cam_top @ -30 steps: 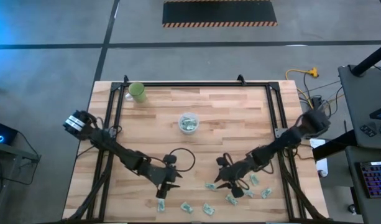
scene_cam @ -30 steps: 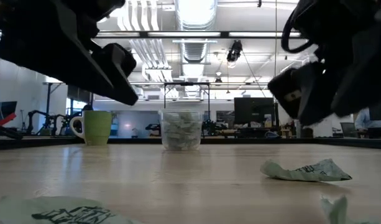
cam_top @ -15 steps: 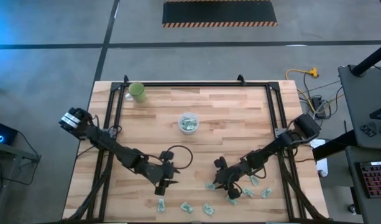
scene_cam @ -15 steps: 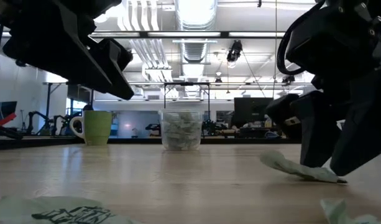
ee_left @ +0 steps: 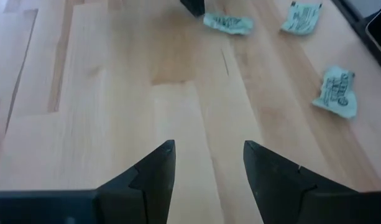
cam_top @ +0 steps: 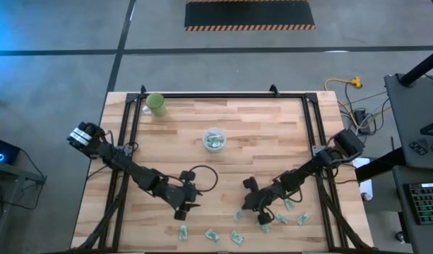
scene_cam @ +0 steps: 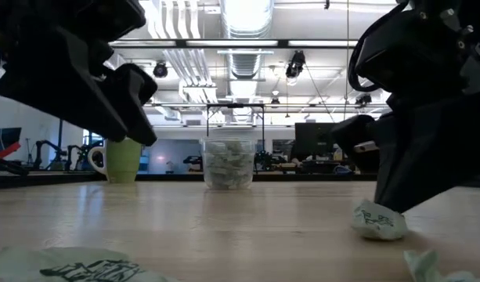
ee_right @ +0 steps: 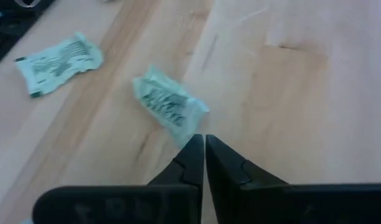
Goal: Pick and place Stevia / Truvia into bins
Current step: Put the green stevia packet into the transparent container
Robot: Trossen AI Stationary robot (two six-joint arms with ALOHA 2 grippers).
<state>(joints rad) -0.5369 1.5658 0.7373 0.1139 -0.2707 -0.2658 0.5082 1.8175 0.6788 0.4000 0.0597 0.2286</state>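
Wood-plank table (cam_top: 273, 134): right gripper (ee_right: 204, 144) shut on nothing, tips against crumpled paper packet (ee_right: 169, 105); left gripper (ee_left: 206, 153) agape, empty.

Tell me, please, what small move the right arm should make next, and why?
Probably open the right claw and move it a little onto the packet. Its fingers look shut with nothing between them, the crumpled packet just beyond the tips, so a short move would let them close on it before the packet is carried to the clear cup. The left claw waits open nearby.
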